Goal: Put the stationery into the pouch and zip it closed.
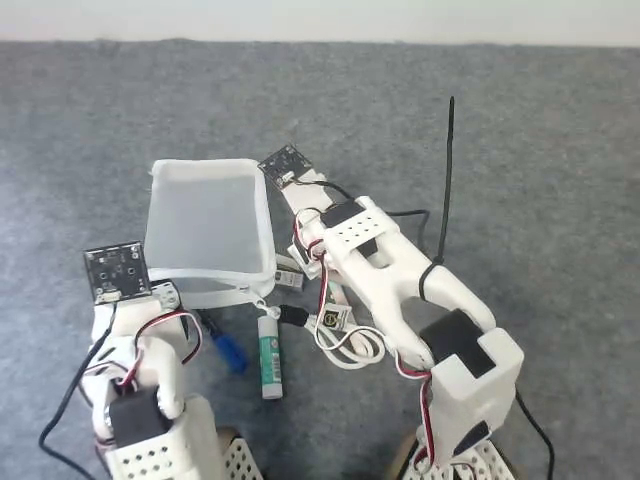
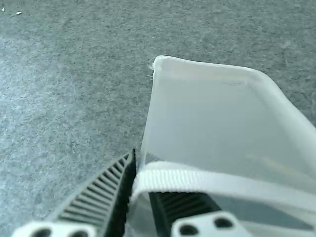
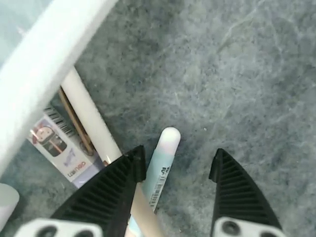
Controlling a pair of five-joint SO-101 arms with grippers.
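The translucent white pouch (image 1: 208,230) lies on the grey carpet, its zip edge held up off it toward the arms. My left gripper (image 2: 140,183) is shut on the white zip tape (image 2: 197,180) at the pouch's near left corner (image 1: 172,292). My right gripper (image 3: 178,155) stands open just above the carpet by the pouch's near right corner, over the tip of a pale barcoded pen (image 3: 162,165). Beside it lie a white pen (image 3: 91,116) and a small labelled eraser (image 3: 59,148), partly under the pouch edge (image 3: 44,59). A green-and-white glue stick (image 1: 269,355) and a blue pen (image 1: 226,347) lie in front of the pouch.
A black cable tie (image 1: 447,175) stands upright behind the right arm. White cables (image 1: 350,345) loop on the carpet beside the glue stick. Open carpet spreads beyond and to both sides of the pouch.
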